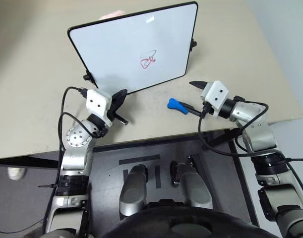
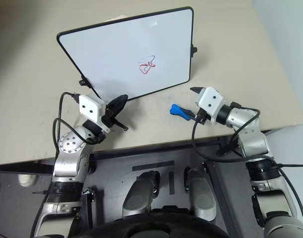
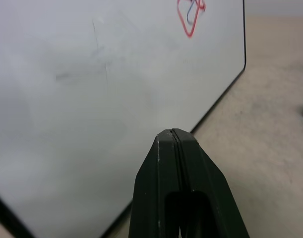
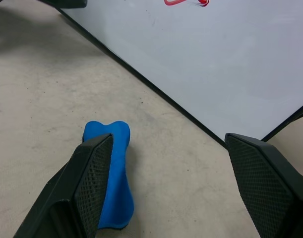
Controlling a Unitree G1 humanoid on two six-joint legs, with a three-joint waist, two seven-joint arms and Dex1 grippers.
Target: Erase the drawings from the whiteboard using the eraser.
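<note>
Whiteboard (image 1: 136, 47): white, thin black frame, rounded corners, lying on the beige table (image 1: 32, 99), set askew toward the far edge; small black knobs on its side edges. Drawings (image 1: 148, 61): one small red and dark blue looped scribble, roughly triangular, on the board's right half, nearer its near edge than its far one. Eraser (image 1: 177, 105): bright blue, narrow at the middle, lying flat on the table just off the board's near right corner, close to the table's near edge, apart from the board. Right gripper (image 4: 166, 144): jaws spread wide, one finger over the eraser's end, the other toward the board's corner; nothing clamped, contact with the eraser not clear. Left gripper (image 3: 174, 134): fingers pressed together, empty, tips at the board's near edge beside its near left corner. Pink item (image 1: 111, 15): behind the board's far edge, partly hidden.
</note>
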